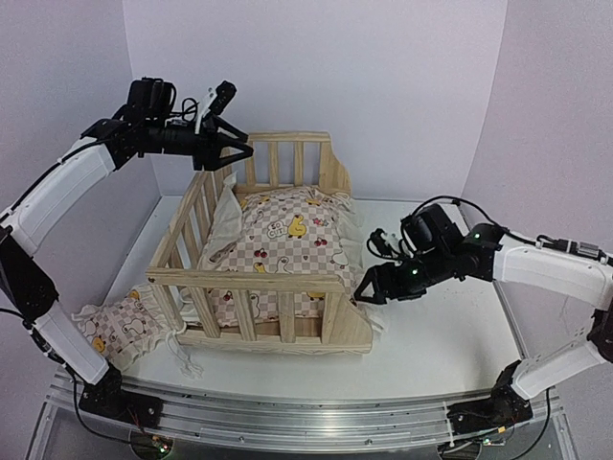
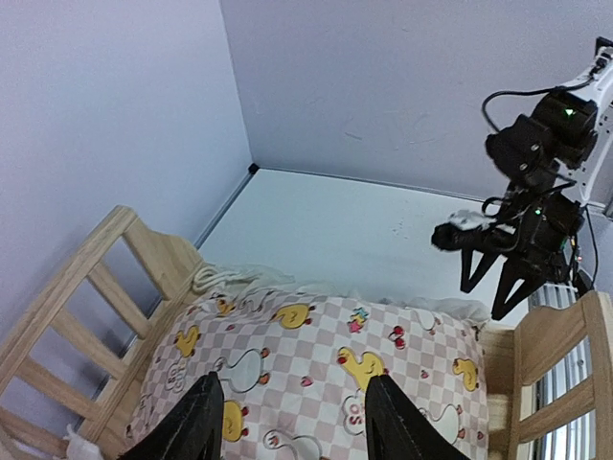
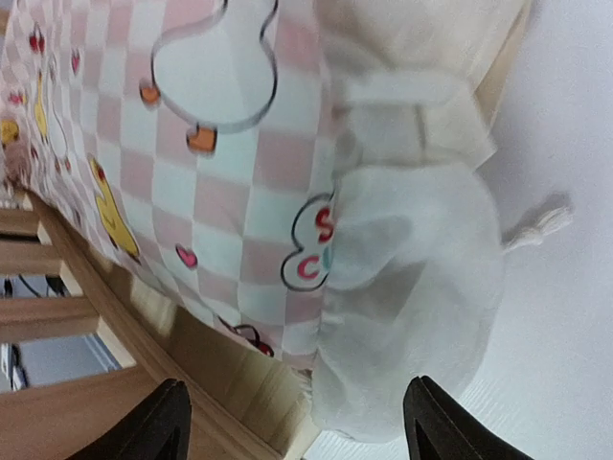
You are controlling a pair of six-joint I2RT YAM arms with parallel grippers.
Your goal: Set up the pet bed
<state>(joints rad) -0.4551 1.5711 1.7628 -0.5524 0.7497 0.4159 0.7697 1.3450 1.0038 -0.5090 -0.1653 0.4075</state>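
The pet bed's pine frame (image 1: 249,280) stands mid-table with the checked duck cushion (image 1: 287,240) lying inside it. The cushion's cream ruffle spills over the frame's right end. My left gripper (image 1: 230,158) hovers open above the back-left corner. In the left wrist view the cushion (image 2: 316,355) lies below its empty fingers (image 2: 196,426), beside the slatted rail (image 2: 86,278). My right gripper (image 1: 369,292) is open at the frame's right end. In its wrist view the ruffle (image 3: 412,316) bulges just ahead of the wide-apart gripper (image 3: 297,431), over the frame edge (image 3: 192,355).
A small matching checked pillow (image 1: 120,326) lies on the table off the frame's front-left corner. A tie string (image 3: 536,230) trails on the white table right of the ruffle. Purple walls close in behind and on both sides. A metal rail (image 1: 287,407) runs along the near edge.
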